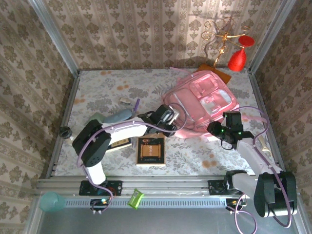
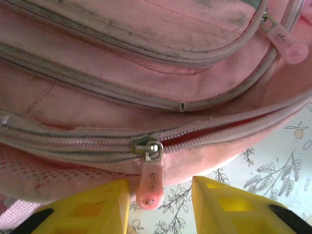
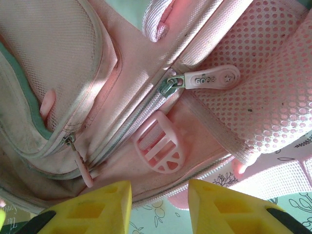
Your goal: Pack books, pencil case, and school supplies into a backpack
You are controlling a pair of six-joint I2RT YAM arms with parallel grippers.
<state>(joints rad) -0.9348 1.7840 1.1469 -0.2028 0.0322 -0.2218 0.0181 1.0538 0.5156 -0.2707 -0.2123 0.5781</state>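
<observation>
Spread left fingers [image 2: 87, 209] flanking zip pull [image 2: 148, 187]; spread right fingers [image 3: 87, 204] facing buckle [image 3: 158, 148]. Risk: floppy pull slipping, fabric pinched.

I log a red wine glass [image 1: 237, 59] hanging on a gold wire stand [image 1: 222, 34], back right. Green packet [image 1: 135, 199] on the near rail [image 1: 185, 201]; teal round object [image 1: 52, 201] at the near-left corner.

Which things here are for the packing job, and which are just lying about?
Job: backpack, brown book, navy book, purple pen.
Lying about: red wine glass, green packet, black knob.
</observation>
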